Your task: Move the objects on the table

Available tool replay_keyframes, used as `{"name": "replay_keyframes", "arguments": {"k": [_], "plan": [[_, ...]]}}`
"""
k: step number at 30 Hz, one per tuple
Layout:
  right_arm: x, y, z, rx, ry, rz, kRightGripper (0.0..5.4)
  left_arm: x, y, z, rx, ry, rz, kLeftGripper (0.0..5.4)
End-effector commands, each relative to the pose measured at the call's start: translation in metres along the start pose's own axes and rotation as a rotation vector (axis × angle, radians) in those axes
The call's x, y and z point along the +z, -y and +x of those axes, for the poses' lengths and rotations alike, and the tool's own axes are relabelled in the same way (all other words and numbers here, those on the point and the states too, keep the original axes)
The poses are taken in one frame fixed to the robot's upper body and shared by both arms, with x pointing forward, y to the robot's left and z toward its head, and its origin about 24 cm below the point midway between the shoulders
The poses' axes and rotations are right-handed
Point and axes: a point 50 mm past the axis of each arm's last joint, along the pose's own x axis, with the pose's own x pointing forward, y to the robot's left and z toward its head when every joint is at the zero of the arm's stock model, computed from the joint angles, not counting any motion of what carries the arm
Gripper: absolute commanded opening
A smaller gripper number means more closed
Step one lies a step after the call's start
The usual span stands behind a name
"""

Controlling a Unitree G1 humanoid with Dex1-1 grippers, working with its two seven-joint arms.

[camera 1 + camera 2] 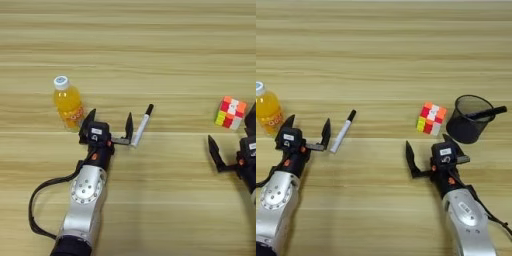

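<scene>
An orange-juice bottle (67, 102) with a white cap stands upright at the left. My left gripper (109, 124) is open just right of the bottle, its left finger close beside it. Its right finger sits next to the lower end of a white marker (141, 125) with a black cap, which lies on the table (150, 50). A multicoloured puzzle cube (431, 119) rests right of centre. My right gripper (431, 150) is open just in front of the cube, with nothing between its fingers. An all-black marker (487, 113) leans in a black mesh cup (467, 122).
The mesh cup stands right beside the cube, just beyond my right gripper's right finger. A black cable (37, 200) loops beside my left forearm. Bare wood stretches across the far part of the table.
</scene>
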Motion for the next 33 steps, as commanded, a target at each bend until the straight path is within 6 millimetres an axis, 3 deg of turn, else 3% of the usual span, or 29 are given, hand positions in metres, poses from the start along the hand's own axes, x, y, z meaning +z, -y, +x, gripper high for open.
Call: {"name": "replay_keyframes", "arguments": {"k": [1, 16, 33], "plan": [[-0.003, -0.002, 0.006, -0.011, 0.008, 0.026, 5.35, -0.001, 0.004, 0.001, -0.005, -0.005, 0.004, 5.4], [-0.028, 0.01, 0.033, -0.1, -0.049, 0.092, 5.35, -0.001, 0.005, 0.002, -0.007, -0.004, 0.003, 5.4], [-0.035, 0.007, 0.044, -0.112, -0.052, 0.135, 5.35, -0.001, 0.003, 0.002, -0.003, -0.003, 0.004, 5.4]]}}
